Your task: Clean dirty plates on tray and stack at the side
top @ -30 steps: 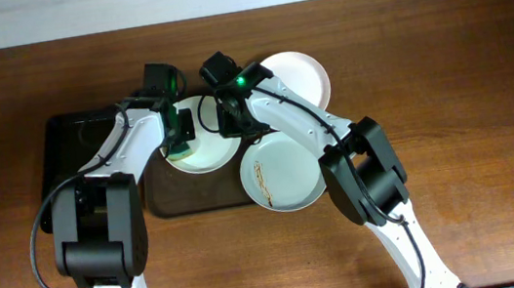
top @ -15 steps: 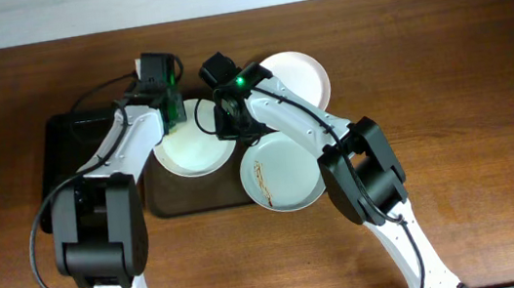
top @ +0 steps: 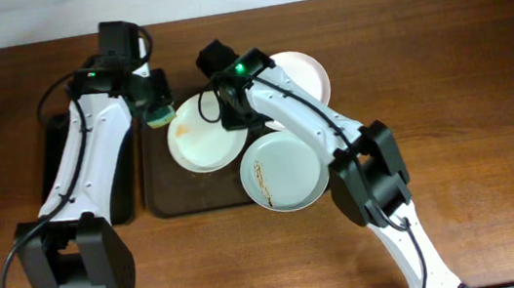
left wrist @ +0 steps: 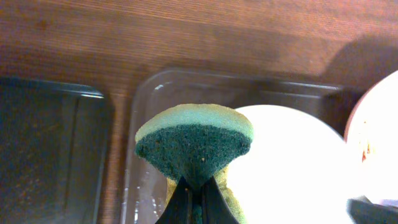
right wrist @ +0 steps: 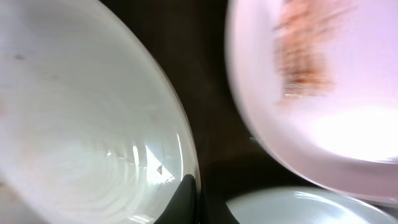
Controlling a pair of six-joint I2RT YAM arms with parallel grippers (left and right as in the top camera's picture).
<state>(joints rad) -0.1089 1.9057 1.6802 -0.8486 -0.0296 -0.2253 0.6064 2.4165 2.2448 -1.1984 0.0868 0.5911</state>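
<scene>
**Glossy plates (top: pixel 206 140) on a plastic tray (top: pixel 195 199), set on a wood table (top: pixel 447 91)**

The sponge (left wrist: pixel 194 140) shows a coarse, fibrous dark-green scouring face over softer yellow-green foam. The white plate (left wrist: pixel 292 168) has a smooth, shiny glaze that catches the light, as does the pale blue-green plate (top: pixel 282 165), which is streaked with brown. The dark-brown tray looks like smooth plastic with a gleaming rim. The black tray (left wrist: pixel 50 149) beside it is duller and finely speckled. The table is reddish-brown wood with visible grain and a low sheen.
</scene>
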